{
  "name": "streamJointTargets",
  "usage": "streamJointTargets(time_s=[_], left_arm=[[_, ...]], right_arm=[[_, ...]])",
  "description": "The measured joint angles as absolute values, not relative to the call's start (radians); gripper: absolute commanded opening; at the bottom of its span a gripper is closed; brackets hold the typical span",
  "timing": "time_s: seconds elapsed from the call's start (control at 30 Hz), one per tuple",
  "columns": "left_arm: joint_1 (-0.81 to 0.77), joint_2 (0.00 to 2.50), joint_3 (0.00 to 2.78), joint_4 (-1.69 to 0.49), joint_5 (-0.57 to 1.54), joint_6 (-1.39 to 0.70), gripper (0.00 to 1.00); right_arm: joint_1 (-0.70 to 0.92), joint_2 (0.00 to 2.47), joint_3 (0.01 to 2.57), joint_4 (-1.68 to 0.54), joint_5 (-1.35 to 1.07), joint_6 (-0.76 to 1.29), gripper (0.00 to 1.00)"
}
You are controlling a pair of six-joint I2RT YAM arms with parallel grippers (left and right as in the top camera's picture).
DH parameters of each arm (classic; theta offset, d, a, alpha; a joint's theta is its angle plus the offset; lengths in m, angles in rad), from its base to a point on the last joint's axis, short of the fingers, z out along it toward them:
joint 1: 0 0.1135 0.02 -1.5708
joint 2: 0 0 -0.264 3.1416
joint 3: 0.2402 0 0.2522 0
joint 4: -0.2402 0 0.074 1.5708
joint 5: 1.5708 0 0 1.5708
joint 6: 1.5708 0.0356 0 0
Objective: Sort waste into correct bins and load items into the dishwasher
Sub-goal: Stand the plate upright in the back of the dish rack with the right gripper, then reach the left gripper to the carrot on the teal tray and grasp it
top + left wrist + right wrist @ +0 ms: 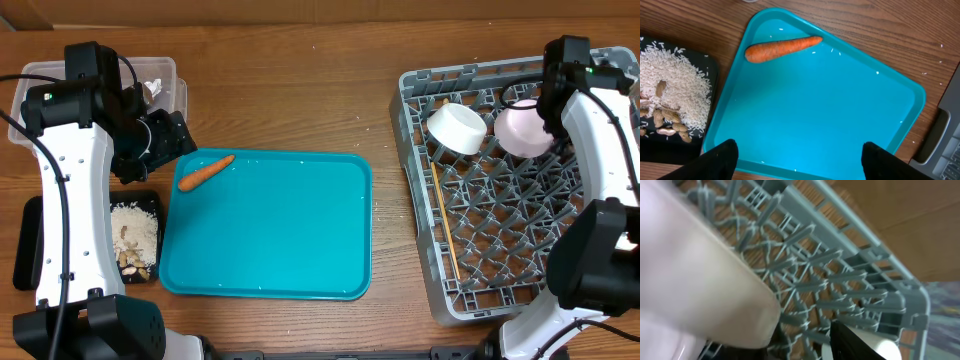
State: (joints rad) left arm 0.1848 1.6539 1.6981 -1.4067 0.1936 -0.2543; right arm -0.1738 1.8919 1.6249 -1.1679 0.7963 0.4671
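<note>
Left fingers (pixel 722 160) are hanging wide apart and empty over teal tray (pixel 815 115), carrot (pixel 782 48) is lying by its corner; right fingers (pixel 852 342) are crowding pink bowl (pixel 690 280) in grey rack (pixel 840 280), grip impossible to tell.

wooden table (pixel 300 100): rack (pixel 510 250), teal tray (pixel 280 230), likely tub (pixel 50 68)

- No text, label, brand, number or sign can be read in any view.
- teal tray (pixel 280 230) at centre, grey dish rack (pixel 500 250) at 3 o'clock: plain surfaces, nothing legible.
</note>
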Motion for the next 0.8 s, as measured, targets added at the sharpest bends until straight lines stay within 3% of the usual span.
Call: streamJointTargets(time_s=[0.33,0.37,0.43,0.63,0.8], left_arm=[[0.185,1.654,1.698,-1.407,0.194,-0.254,0.83],[0.185,1.654,1.698,-1.407,0.194,-0.254,0.84],[0.185,1.654,1.698,-1.407,0.193,-0.254,0.84],[0.185,1.654,1.698,-1.406,0.194,-0.254,0.85],[0.173,1.654,1.692,-1.350,0.189,-0.239,0.83]], right_arm=[[-0.173,1.822,1.621,-1.219,0.697,0.466,0.48],[-0.173,1.798,1.621,-1.220,0.686,0.466,0.56],[-0.173,1.707,1.621,-1.217,0.625,0.446,0.61],[-0.144,1.486,1.621,-1.227,0.184,0.287,0.66],[-0.041,1.465,1.621,-1.304,-0.131,0.204,0.66]])
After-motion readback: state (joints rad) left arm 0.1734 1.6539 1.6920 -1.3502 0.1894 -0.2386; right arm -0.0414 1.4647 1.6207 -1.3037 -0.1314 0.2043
